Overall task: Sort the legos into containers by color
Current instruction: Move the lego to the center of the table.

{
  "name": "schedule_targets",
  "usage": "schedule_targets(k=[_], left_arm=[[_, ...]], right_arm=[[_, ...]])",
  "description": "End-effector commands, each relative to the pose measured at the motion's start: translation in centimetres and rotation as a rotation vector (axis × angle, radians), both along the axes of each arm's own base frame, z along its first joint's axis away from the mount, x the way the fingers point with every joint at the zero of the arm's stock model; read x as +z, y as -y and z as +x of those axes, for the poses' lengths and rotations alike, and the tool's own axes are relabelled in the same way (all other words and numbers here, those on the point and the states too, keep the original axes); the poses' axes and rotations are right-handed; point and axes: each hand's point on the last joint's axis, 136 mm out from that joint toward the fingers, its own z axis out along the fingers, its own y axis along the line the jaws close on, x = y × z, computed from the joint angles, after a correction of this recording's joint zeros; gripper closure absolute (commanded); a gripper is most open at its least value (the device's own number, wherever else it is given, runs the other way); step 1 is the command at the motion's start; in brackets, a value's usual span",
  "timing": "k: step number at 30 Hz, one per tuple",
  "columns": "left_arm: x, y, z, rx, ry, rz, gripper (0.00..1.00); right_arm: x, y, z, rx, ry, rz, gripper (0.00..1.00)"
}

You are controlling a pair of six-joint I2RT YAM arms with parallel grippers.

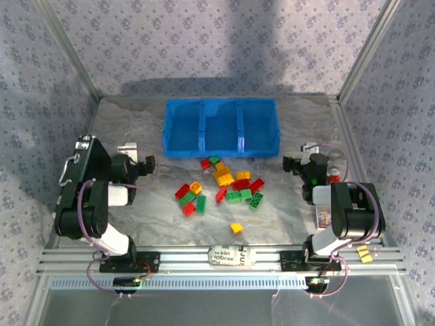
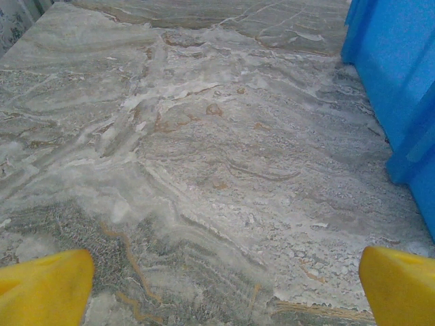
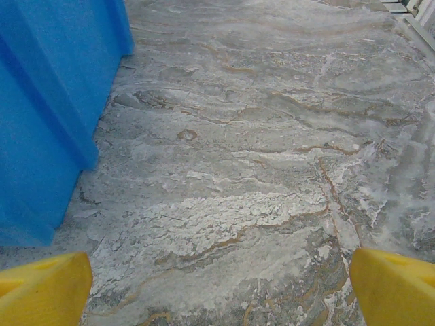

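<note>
Several red, green and yellow-orange legos [image 1: 221,185] lie scattered mid-table in front of the bright blue bin [image 1: 221,127], whose three compartments look empty. One yellow lego [image 1: 236,228] sits apart, nearer the arms. My left gripper [image 1: 146,163] rests left of the pile, open, its yellow fingertips [image 2: 47,285] wide apart over bare marble, with the bin's wall [image 2: 401,81] at the right. My right gripper [image 1: 291,165] rests right of the pile, open as well, its fingertips [image 3: 394,288] spread over bare table beside the bin [image 3: 47,115].
A black hard case [image 1: 78,170] stands behind the left arm at the table's left edge. The marble tabletop [image 1: 285,210] is walled in by patterned panels. A labelled tag [image 1: 231,257] lies on the front rail. Small yellow pieces [image 1: 366,253] sit by the right base.
</note>
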Motion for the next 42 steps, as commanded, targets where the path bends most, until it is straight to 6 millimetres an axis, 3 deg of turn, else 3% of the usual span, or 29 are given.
schedule_targets(k=[1, 9, 11, 13, 15, 18, 19, 20, 22, 26, 29, 33, 36, 38, 40, 41, 42], left_arm=[[1.3, 0.0, 0.7, -0.005, 0.046, -0.011, 0.00], [1.4, -0.8, 0.7, 0.039, 0.046, -0.014, 0.00], [2.8, -2.5, 0.4, 0.175, 0.064, 0.025, 0.00], [5.0, -3.1, 0.3, 0.232, 0.026, 0.060, 0.00], [8.1, -3.4, -0.1, 0.296, 0.008, 0.046, 0.00], [11.6, -5.5, -2.8, 0.511, -0.063, -0.155, 0.00], [12.1, -5.5, -3.4, 0.520, -0.086, -0.260, 0.00], [12.3, -4.1, -3.6, 0.435, -0.122, -0.380, 0.00], [13.7, -0.6, -3.9, 0.232, -0.115, -0.460, 0.01], [14.2, 4.0, -6.5, 0.147, -0.239, -0.256, 0.00], [13.5, 6.9, -8.3, 0.084, -0.322, -0.150, 0.00], [11.9, 10.4, -10.9, -0.015, -0.392, -0.138, 0.01], [10.5, 12.7, -13.0, -0.085, -0.422, -0.134, 0.03], [9.6, 14.2, -14.3, -0.137, -0.436, -0.123, 0.06], [9.0, 15.4, -15.4, -0.178, -0.451, -0.119, 0.09], [8.5, 15.9, -15.9, -0.194, -0.464, -0.118, 0.09], [8.0, 16.4, -16.3, -0.203, -0.478, -0.118, 0.11]], right_arm=[[0.8, 0.0, 0.5, 0.002, 0.024, -0.007, 0.01], [1.0, 0.1, 0.7, -0.006, 0.031, -0.013, 0.01], [2.9, 1.7, 0.9, -0.129, 0.000, -0.051, 0.01], [6.0, 1.2, 0.9, -0.112, -0.053, -0.014, 0.01], [9.4, -0.7, 0.7, -0.029, -0.039, 0.028, 0.01], [13.6, -0.6, -0.5, -0.118, -0.054, 0.166, 0.01], [13.2, 0.7, -1.7, -0.257, -0.116, 0.264, 0.01], [11.6, 1.2, -3.2, -0.365, -0.213, 0.401, 0.01], [11.6, -0.4, -3.3, -0.240, -0.300, 0.492, 0.04], [12.4, -3.0, -5.5, -0.192, -0.366, 0.400, 0.01], [12.9, -4.7, -7.6, -0.145, -0.419, 0.331, 0.01], [12.7, -6.6, -10.4, -0.082, -0.490, 0.304, 0.01], [11.8, -6.6, -12.9, -0.107, -0.529, 0.319, 0.01], [11.3, -6.9, -14.2, -0.096, -0.539, 0.350, 0.06], [10.6, -7.7, -15.2, -0.071, -0.541, 0.393, 0.18], [10.2, -8.0, -15.6, -0.065, -0.545, 0.418, 0.18], [9.6, -8.5, -16.1, -0.043, -0.555, 0.434, 0.10]])
